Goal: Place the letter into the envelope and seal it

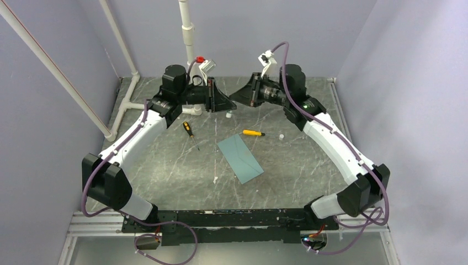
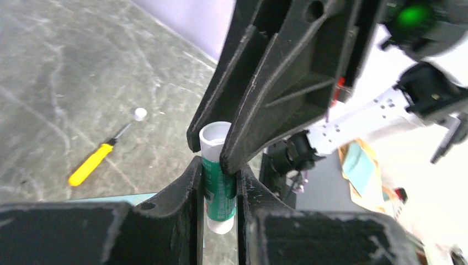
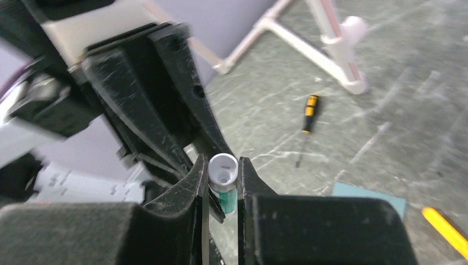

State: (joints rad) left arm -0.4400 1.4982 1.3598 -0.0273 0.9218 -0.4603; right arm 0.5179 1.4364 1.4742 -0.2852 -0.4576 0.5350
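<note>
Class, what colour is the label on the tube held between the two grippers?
Green, on a white tube; clearest in the left wrist view.

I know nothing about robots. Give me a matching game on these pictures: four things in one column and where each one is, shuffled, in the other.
Things:
1. envelope
2. green-labelled tube
3. yellow screwdriver
4. black-and-orange screwdriver

Places:
A. on the table, left of the envelope
B. clamped between the left gripper and the right gripper, off the table
C. flat near the table's middle
D. just beyond the envelope's far end

Pairs: 1-C, 2-B, 3-D, 4-A
</note>
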